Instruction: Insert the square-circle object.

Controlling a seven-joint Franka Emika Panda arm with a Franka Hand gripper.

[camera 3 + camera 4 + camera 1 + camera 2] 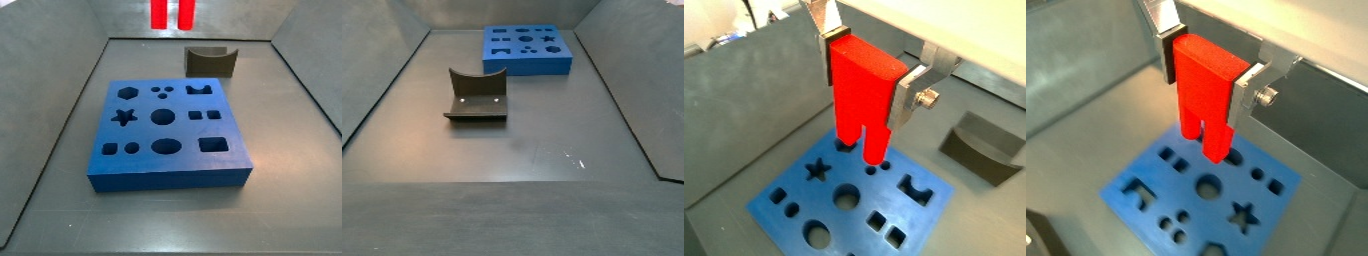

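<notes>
The square-circle object [865, 95] is a bright red block with two short legs pointing down. My gripper [867, 78] is shut on its upper part, with one silver finger [828, 55] on each side. It also shows in a wrist view [1207, 95] held by the gripper [1209, 75]. The block hangs upright, well above the blue board [831, 205] with shaped holes, also seen in a wrist view [1227, 200]. In a side view only the two red legs [171, 12] show, high over the blue board [167, 170]. The gripper is out of both side views. The board also shows in a side view [529, 62].
The dark grey fixture [211, 60], a bracket with a curved top edge, stands on the floor beyond the board and shows again in a side view [476, 97] and a wrist view [985, 145]. Grey walls slope up around the floor [516, 190].
</notes>
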